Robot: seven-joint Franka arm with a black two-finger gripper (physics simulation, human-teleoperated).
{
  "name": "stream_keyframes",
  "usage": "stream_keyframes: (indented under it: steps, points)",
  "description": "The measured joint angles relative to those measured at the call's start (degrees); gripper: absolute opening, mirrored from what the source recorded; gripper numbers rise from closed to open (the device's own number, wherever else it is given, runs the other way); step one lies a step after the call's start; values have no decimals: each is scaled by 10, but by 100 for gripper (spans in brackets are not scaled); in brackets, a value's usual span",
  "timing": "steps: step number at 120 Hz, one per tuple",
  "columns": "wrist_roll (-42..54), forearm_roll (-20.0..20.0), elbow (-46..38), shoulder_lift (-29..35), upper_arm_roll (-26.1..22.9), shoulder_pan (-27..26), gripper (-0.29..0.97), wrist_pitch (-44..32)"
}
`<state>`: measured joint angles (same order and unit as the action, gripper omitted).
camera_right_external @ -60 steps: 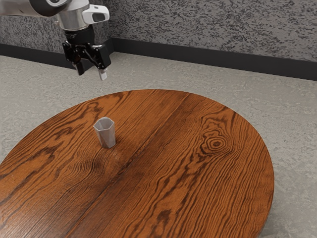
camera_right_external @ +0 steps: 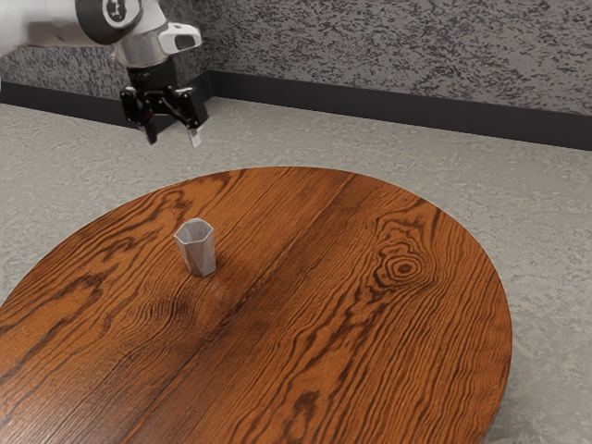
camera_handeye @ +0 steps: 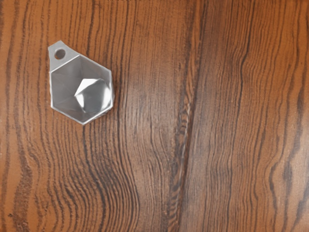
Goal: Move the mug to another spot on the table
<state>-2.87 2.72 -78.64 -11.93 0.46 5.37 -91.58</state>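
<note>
hand spread wide, empty, above table | mug upright below | arm cropped at exterior view's left

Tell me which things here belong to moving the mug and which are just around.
For the job: mug, standing upright; table; hand, open, above the table's far edge.
Just around: floor; wall.
</note>
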Motion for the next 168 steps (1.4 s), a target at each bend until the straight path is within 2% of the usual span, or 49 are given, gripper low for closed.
stream_keyframes:
  steps: [33, 65, 126, 168]
  points:
    - [-104, 32, -2, -46, 3, 10, 68, -40]
    - [-154, 18, 1, -111, 23, 20, 68, -105]
    - [-165, 14, 79, -248, 9, 58, 68, -158]
    - [-158, 28, 102, -301, 4, 85, 68, -177]
